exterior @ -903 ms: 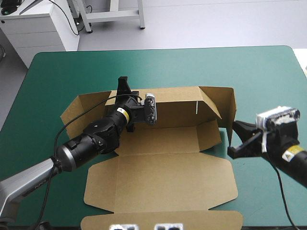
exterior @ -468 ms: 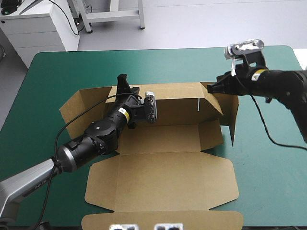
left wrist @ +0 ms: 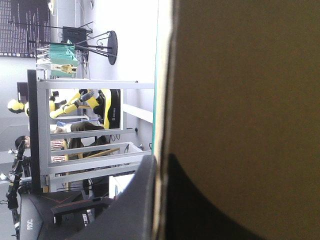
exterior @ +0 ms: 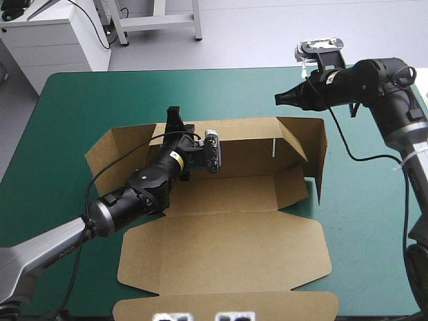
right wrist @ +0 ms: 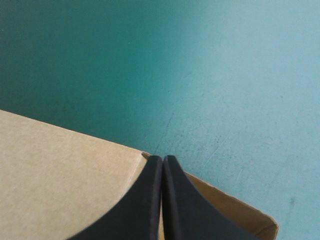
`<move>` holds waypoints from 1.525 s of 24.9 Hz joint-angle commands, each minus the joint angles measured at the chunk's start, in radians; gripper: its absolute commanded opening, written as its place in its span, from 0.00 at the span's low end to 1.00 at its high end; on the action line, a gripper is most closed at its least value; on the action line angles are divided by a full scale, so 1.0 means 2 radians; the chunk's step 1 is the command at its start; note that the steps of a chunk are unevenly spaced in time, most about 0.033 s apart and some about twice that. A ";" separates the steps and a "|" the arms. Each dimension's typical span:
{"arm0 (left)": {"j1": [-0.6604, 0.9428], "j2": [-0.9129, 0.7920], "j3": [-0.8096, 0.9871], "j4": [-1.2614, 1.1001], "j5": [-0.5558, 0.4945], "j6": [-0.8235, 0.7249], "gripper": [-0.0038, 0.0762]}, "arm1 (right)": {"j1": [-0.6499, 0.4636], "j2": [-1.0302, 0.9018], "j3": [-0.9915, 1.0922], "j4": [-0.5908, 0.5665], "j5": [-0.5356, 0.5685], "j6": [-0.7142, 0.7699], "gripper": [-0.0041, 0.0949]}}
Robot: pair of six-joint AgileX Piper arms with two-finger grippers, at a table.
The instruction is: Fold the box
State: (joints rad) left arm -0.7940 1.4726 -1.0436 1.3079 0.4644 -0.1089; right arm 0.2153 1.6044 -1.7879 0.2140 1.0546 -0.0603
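The brown box (exterior: 227, 221) lies open on the teal-green cover, its back wall and right side wall (exterior: 319, 150) raised and its lid flat toward the front edge. My left gripper (exterior: 175, 115) is shut on the top edge of the back wall near its left end. In the left wrist view the board (left wrist: 240, 100) runs between the two black fingers (left wrist: 137, 200). My right gripper (exterior: 281, 98) hovers shut just beyond the box's far right corner, holding nothing. In the right wrist view its tips (right wrist: 162, 158) meet over the board's edge (right wrist: 60, 175).
A loose flap (exterior: 110, 150) of the box sticks out at the left end of the back wall. Bare teal-green cover (exterior: 134, 93) stretches beyond the box to the far edge and to its right (exterior: 374, 221). A white cabinet (exterior: 53, 47) stands beyond the table's far left corner.
My right gripper has swung from the front right of the box up to its far right corner, then a little farther beyond the back wall. The left gripper has kept its hold.
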 commanded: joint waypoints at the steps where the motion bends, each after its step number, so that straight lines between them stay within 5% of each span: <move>1: -0.003 -0.016 -0.015 0.017 0.004 -0.010 0.04 | -0.002 0.013 -0.031 -0.014 -0.015 0.012 0.03; 20: -0.003 -0.016 -0.015 0.017 0.008 -0.019 0.04 | -0.011 0.133 -0.149 -0.052 0.089 0.052 0.03; 31: -0.003 -0.016 -0.015 0.041 0.013 -0.034 0.04 | -0.027 0.126 -0.083 0.034 0.099 0.022 0.03; 38: -0.003 -0.008 -0.015 0.043 0.035 -0.034 0.04 | -0.028 0.102 -0.054 0.040 0.099 0.010 0.03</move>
State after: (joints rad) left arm -0.7959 1.4857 -1.0436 1.3517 0.4941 -0.1574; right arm 0.1659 1.8912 -1.9010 0.2682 1.2276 -0.0196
